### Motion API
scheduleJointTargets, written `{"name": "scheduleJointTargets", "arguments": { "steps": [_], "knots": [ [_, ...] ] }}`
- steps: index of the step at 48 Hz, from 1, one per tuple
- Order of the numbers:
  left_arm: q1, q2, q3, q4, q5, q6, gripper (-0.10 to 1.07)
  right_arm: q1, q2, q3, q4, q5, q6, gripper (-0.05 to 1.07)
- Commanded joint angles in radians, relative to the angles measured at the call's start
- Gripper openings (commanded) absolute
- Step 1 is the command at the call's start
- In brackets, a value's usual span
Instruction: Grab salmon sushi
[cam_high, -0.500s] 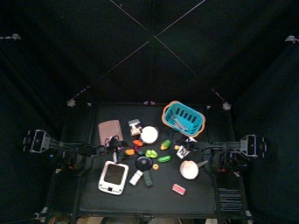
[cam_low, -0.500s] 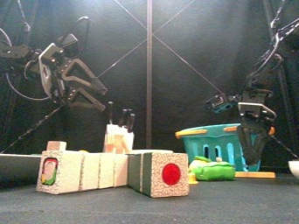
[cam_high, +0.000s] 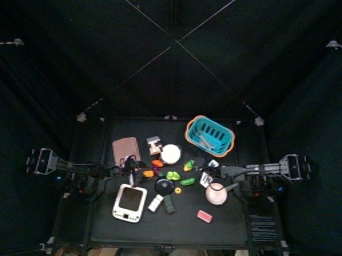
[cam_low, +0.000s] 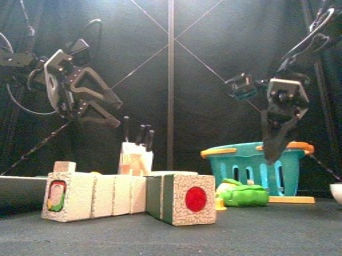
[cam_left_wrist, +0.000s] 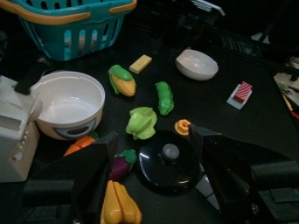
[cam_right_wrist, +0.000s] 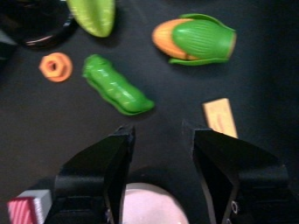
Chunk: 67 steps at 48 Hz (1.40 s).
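The salmon sushi (cam_high: 206, 215) is a tiny pinkish-red block lying near the table's front edge, right of the middle. It shows in the left wrist view (cam_left_wrist: 240, 93) with white stripes, and at the edge of the right wrist view (cam_right_wrist: 24, 211). My right gripper (cam_high: 230, 185) is open and empty, hanging just behind the pink cup (cam_right_wrist: 158, 206), behind and a little right of the sushi. In the front view it (cam_low: 275, 150) hangs in front of the teal basket (cam_low: 254, 162). My left gripper (cam_left_wrist: 162, 175) is open and empty behind and left of a black pot lid (cam_left_wrist: 172, 164), far left of the sushi.
Toy food lies mid-table: a corn cob (cam_right_wrist: 198, 37), a pea pod (cam_right_wrist: 117, 86), an orange ring (cam_right_wrist: 55, 66) and a yellow piece (cam_right_wrist: 219, 116). A white bowl (cam_left_wrist: 68, 103) and the teal basket (cam_high: 209, 130) stand behind. A white toy cooktop (cam_high: 130, 203) lies front left.
In the front view my right gripper has risen and shifted a little to the left. The left arm and the objects have not moved.
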Motion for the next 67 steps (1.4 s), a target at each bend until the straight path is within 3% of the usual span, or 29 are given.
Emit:
{"name": "scheduleJointTargets", "arguments": {
  "steps": [1,11,22,41,67],
  "knots": [
    [-0.005,0.0,-0.008,0.002,-0.009,0.002,0.97,0.098,-0.029,-0.031,0.017,-0.005,0.0,0.83],
    [-0.006,0.0,-0.002,0.003,-0.008,0.002,0.97,0.334,-0.002,-0.037,0.067,-0.005,0.003,0.83],
    [-0.006,0.0,-0.002,0.002,-0.009,0.002,0.97,0.454,0.098,-0.095,0.241,-0.003,0.002,0.83],
    [-0.006,0.0,-0.005,0.002,-0.009,0.0,0.97,0.468,0.258,-0.176,0.327,0.094,0.0,0.83],
    [-0.006,0.0,-0.002,0.002,-0.008,0.0,0.97,0.466,0.288,-0.181,0.311,0.109,0.0,0.75]
  ]
}}
